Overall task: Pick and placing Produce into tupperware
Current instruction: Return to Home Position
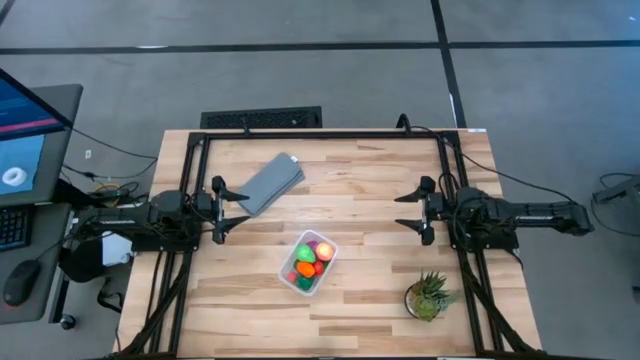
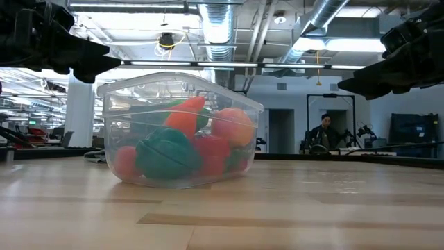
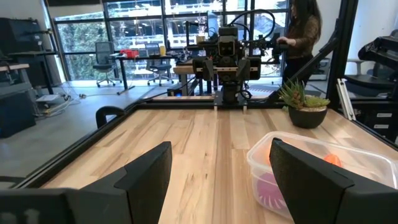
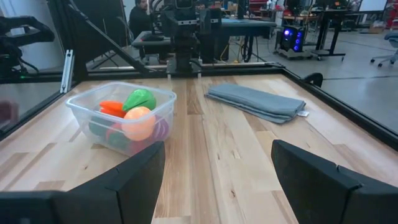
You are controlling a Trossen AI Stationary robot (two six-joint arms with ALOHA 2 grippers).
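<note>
Now the produce (image 1: 310, 258) sits piled inside the tupperware (image 1: 285, 277), just below the middle of the overhead frame. I see no piece loose on the table (image 1: 370, 305), so the packing looks finished. The left gripper (image 1: 238, 210) at mid-left and the right gripper (image 1: 400, 210) at mid-right both hang released, holding nothing, well apart from the box. Only parking the arms seems left.

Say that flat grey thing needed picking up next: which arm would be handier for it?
Probably the left. Seen from above, the left arm waits with open jaws right beside the grey piece. The right arm sits on the far side of the table, so it would need a much longer reach.
</note>
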